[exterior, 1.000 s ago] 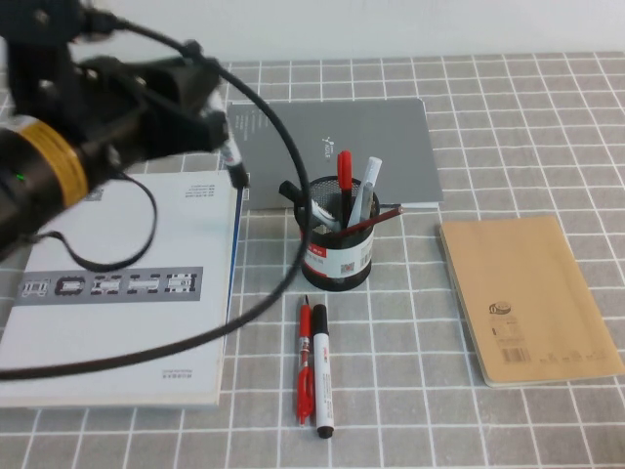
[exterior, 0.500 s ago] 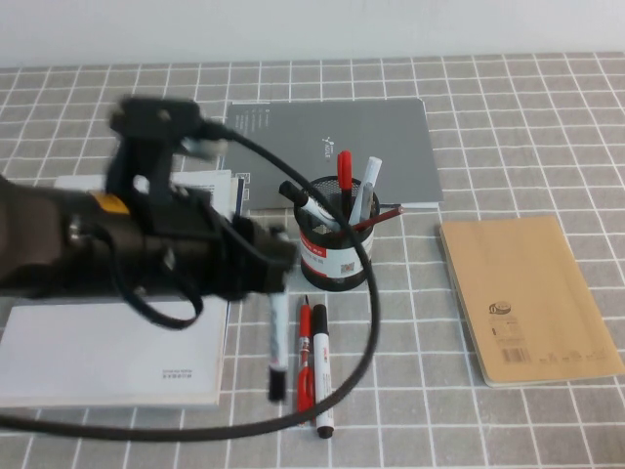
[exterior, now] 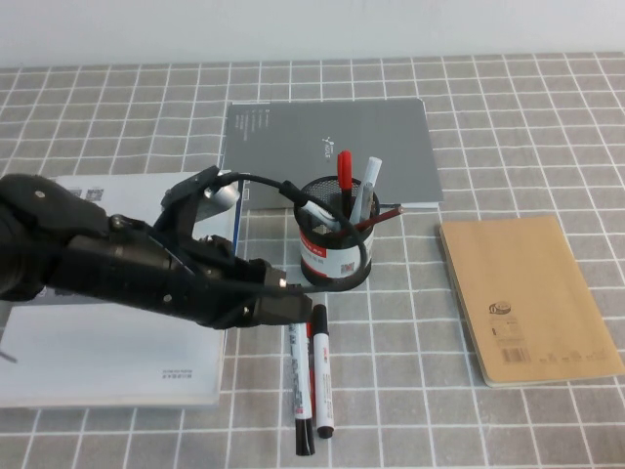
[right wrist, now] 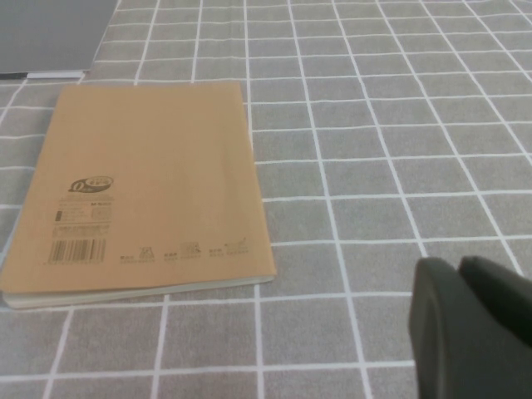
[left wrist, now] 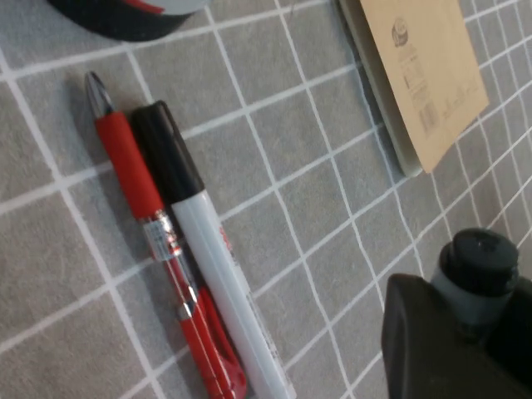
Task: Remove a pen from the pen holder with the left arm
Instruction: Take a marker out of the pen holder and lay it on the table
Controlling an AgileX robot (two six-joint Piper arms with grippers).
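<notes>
**Setting the marker down beside the other 2**

Your left end effector (exterior: 288, 308) is gripping the top of a white marker (exterior: 300, 386). It is sitting low over the counter (exterior: 439, 410), just in front of the mesh pen holder (exterior: 337, 244). The marker is pointing toward you, right beside a red pen (left wrist: 137, 179) and a black-capped marker (left wrist: 216, 274).

You are probably placing it now. Release only once the barrel is resting flat, then rise straight up so that nothing is rolling. Be watching the cable that is looping across the holder.

The arm is hiding the grip in the high view. I cannot tell whether the marker is touching the counter. The held marker is covering most of the red pen there.

Your right end effector (right wrist: 474, 324) is showing only in its own wrist view, hovering near the tan notebook (right wrist: 141, 183). I cannot tell its state.
</notes>
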